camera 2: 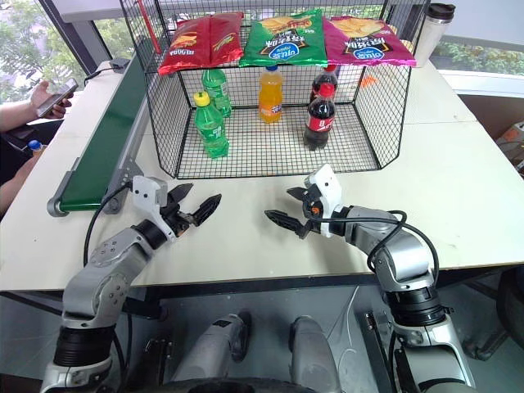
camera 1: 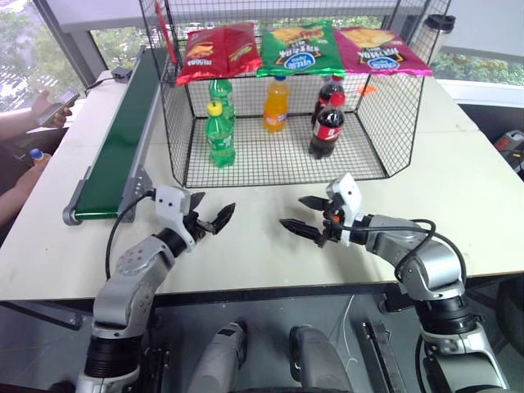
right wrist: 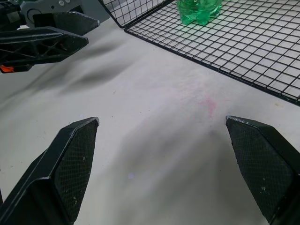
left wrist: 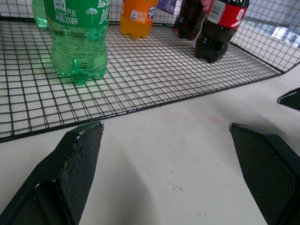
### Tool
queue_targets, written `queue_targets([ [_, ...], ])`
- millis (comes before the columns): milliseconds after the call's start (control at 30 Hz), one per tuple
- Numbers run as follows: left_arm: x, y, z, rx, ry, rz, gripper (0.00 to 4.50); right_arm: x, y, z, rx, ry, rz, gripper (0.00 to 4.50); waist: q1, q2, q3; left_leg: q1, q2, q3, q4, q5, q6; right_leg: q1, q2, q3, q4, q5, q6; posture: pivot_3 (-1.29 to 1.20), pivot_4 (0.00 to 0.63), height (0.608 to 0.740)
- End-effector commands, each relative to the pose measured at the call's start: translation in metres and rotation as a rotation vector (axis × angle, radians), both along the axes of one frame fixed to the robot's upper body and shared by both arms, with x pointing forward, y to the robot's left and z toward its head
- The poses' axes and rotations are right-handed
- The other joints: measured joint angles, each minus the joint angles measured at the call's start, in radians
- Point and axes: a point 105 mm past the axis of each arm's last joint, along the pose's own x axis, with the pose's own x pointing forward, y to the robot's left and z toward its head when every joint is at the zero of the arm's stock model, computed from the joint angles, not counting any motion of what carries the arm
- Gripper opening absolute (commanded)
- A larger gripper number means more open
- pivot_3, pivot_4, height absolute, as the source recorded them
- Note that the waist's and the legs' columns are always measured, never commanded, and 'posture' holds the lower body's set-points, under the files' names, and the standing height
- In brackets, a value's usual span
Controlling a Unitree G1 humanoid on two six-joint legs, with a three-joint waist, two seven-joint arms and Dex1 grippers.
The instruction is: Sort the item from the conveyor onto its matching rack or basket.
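Both hands, left hand (camera 1: 210, 218) and right hand (camera 1: 301, 215), hover with fingers apart and empty above the surface (camera 1: 270, 258), probably waiting because the conveyor (camera 1: 123, 139) carries nothing.

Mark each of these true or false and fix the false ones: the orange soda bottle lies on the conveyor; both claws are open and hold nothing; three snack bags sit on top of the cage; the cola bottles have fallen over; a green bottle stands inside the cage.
1. The orange soda bottle lies on the conveyor. False: it stands upright inside the wire cage; no bottle is seen on the belt.
2. Both claws are open and hold nothing. True: the left claw and right claw hover open over the table.
3. Three snack bags sit on top of the cage. True.
4. The cola bottles have fallen over. False: they stand upright.
5. A green bottle stands inside the cage. True.
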Motion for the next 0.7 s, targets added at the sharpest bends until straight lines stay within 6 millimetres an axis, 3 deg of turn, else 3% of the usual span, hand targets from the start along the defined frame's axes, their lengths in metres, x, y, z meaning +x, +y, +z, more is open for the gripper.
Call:
queue_targets([
  [33, 0.002, -0.001, 0.018, 0.057, -0.097, 0.012, 4.5, -0.003, 0.006, 0.019, 0.018, -0.076, 0.031, 4.46, 0.001, 0.0, 0.0, 0.0, 0.0, 0.0, 0.0, 0.0, 0.0, 0.0, 0.0, 0.0, 0.0, 0.0, 0.0, 0.0, 0.15, 0.739],
  [700, 0.005, 0.009, 0.013, 0.096, -0.053, 0.081, 4.5, -0.002, 0.015, 0.024, 0.022, -0.081, 0.066, 4.46, 0.0, 0.0, 0.0, 0.0, 0.001, 0.001, 0.0, 0.0, 0.0, 0.0, 0.001, 0.0, 0.0, 0.0, 0.0, 0.0, 0.15, 0.739],
])
